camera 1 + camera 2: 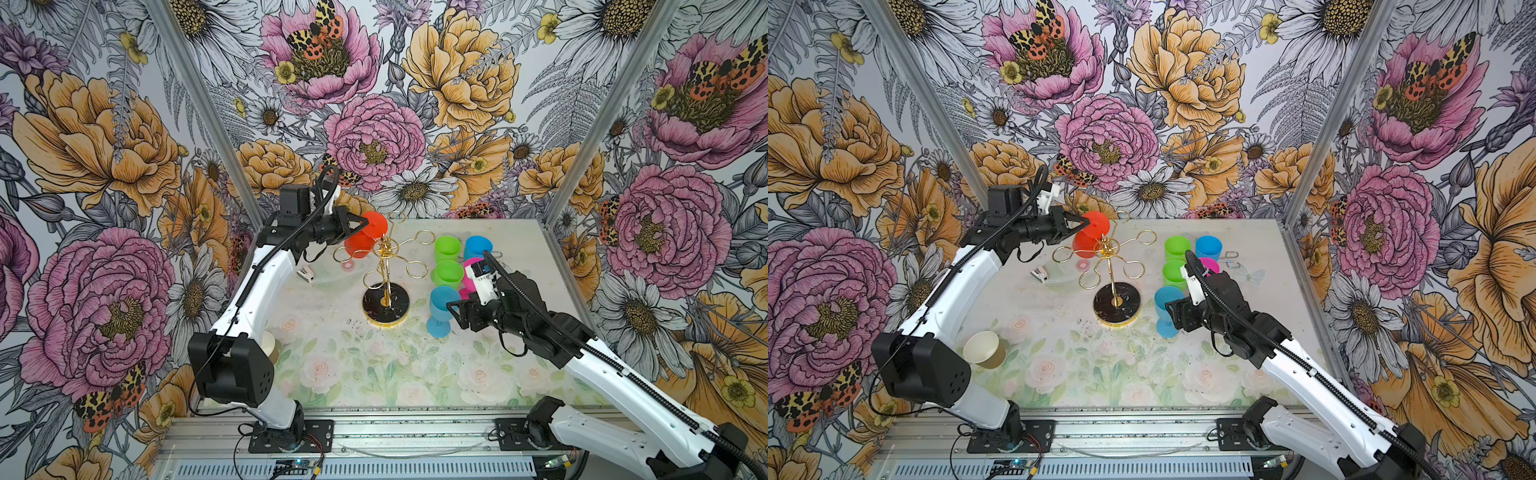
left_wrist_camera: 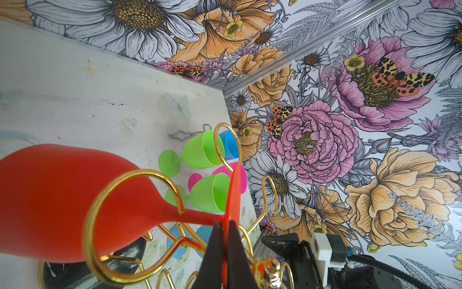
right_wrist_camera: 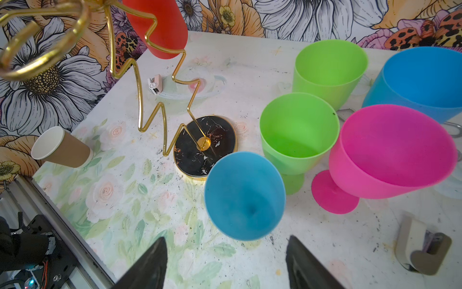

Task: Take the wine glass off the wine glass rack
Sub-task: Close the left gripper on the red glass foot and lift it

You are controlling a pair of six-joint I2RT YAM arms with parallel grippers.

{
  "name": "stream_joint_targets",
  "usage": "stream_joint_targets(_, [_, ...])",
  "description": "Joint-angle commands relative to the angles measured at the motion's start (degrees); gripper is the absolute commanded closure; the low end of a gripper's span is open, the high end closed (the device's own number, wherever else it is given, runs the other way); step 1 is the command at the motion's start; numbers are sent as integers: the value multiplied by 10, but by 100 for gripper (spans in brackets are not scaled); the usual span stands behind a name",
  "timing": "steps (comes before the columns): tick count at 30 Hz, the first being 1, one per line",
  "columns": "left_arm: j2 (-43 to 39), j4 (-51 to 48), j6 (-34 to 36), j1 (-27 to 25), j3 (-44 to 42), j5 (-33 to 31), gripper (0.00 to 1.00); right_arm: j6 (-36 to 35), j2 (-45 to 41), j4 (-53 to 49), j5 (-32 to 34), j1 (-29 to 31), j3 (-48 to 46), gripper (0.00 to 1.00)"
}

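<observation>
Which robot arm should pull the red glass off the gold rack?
Left. The left gripper is shut on the foot of the red plastic wine glass hanging upside down in a loop of the gold wire rack. The right gripper is open beside a blue plastic glass, away from it.

Bright even light, soft shadows, warped edges.

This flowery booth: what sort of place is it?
Probably a robot practice booth: two arms bolted to a metal rail, wallpapered panels boxing in a table, wine glasses beside a gold rack.
</observation>
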Motion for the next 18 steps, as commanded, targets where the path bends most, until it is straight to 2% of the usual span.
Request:
stream_joint_targets(1, [11, 4, -8, -1, 31, 13, 100, 5, -10, 17, 8, 4, -7, 24])
stream_joint_targets(9, [39, 41, -51, 23, 58, 9, 100, 9, -14, 20, 7, 4, -10, 24])
stream_joint_targets(18, [28, 242, -192, 92, -18, 20, 100, 14, -22, 20, 7, 4, -17, 24])
